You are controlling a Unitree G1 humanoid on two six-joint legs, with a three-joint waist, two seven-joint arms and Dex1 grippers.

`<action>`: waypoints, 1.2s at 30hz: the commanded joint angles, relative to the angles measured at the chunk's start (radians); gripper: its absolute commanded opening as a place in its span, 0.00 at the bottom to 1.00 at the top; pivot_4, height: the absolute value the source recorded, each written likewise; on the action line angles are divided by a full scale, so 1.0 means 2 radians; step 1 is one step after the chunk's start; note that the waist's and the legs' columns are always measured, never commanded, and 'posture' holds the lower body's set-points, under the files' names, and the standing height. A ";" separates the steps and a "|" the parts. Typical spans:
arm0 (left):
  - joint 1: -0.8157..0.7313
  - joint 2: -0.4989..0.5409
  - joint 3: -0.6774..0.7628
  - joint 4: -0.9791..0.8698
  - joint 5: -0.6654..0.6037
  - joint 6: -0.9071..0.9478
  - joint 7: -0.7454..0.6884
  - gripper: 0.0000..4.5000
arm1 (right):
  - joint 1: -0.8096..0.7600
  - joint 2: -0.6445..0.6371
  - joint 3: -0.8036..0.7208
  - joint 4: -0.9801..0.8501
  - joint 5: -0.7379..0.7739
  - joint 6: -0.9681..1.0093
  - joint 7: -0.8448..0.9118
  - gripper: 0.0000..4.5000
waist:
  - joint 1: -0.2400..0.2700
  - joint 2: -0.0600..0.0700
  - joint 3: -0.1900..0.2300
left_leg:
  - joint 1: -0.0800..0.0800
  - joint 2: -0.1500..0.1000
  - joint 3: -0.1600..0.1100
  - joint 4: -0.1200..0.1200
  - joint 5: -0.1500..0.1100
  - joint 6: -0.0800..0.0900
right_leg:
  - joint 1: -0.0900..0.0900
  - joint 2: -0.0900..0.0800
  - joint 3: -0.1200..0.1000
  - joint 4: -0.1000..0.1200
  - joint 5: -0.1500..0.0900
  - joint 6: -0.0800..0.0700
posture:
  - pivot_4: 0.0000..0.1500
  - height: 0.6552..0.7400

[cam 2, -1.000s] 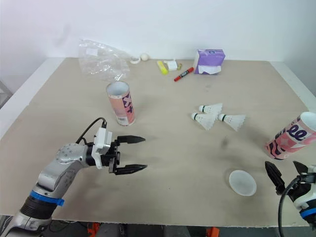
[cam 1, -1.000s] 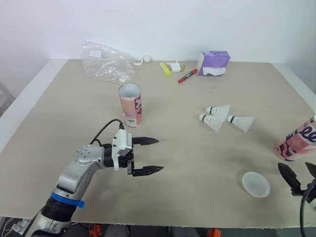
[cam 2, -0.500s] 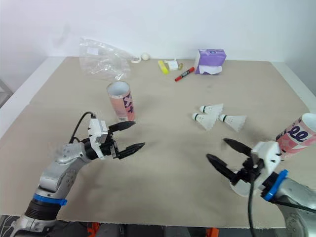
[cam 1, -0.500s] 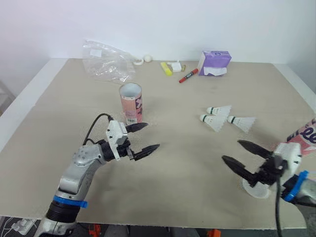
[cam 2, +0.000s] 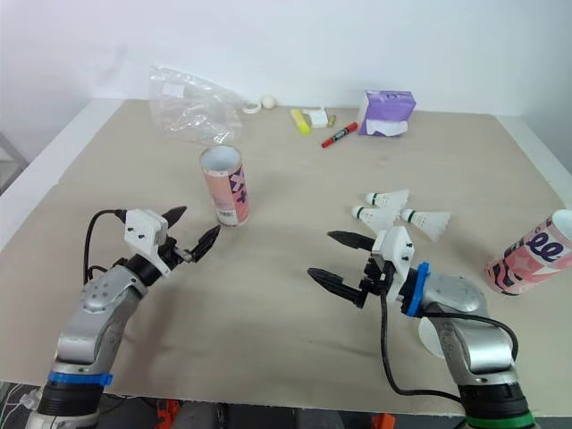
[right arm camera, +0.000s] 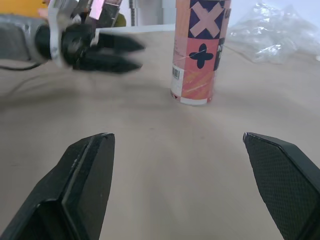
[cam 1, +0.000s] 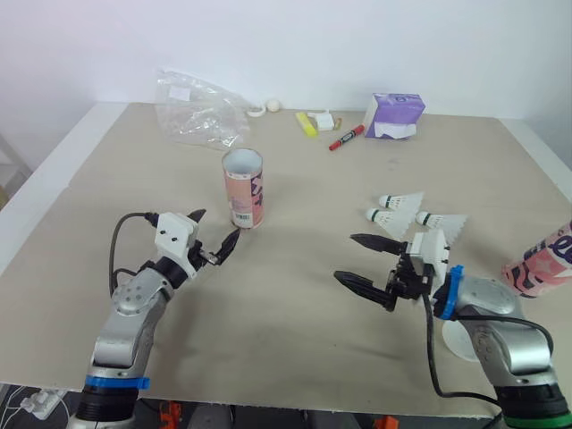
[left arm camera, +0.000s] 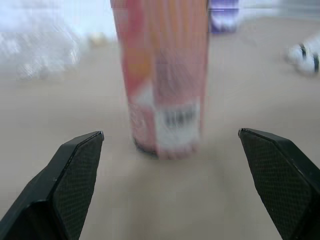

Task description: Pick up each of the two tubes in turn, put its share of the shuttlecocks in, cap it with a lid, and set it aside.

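Right gripper (cam 1: 344,256) advanced, lid (cam 1: 452,340) partly hidden

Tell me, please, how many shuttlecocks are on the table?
3 shuttlecocks, right of centre: two close together, the third just right of them. More may hide inside the tubes.

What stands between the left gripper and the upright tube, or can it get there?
Probably yes. The left gripper is open and pointed at the tube, which stands close ahead, lined up between its fingers. Just bare table lies between them.
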 commanded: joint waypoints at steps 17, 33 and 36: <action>-0.135 0.019 -0.019 0.194 0.006 -0.019 -0.089 1.00 | -0.031 0.015 0.010 0.019 -0.014 -0.012 0.008 0.98 | -0.001 0.000 0.000 | 0.000 0.000 0.000 -0.001 0.000 0.000 | 0.000 0.001 0.000 0.000 0.000 0.001 | 1.00 1.00; -0.243 0.005 -0.031 0.374 0.046 -0.097 -0.119 1.00 | -0.031 0.015 0.010 0.007 -0.016 -0.005 -0.011 0.98 | -0.001 0.000 0.000 | 0.000 0.000 -0.001 -0.001 0.000 0.000 | 0.000 0.001 0.000 0.000 0.000 0.001 | 1.00 1.00; -0.266 0.001 -0.034 0.412 0.050 -0.113 -0.133 1.00 | -0.030 0.013 0.009 0.003 -0.016 -0.003 -0.013 0.98 | -0.001 0.000 0.000 | -0.001 0.000 -0.001 -0.001 0.000 0.000 | -0.001 0.001 0.000 0.000 0.000 0.001 | 1.00 1.00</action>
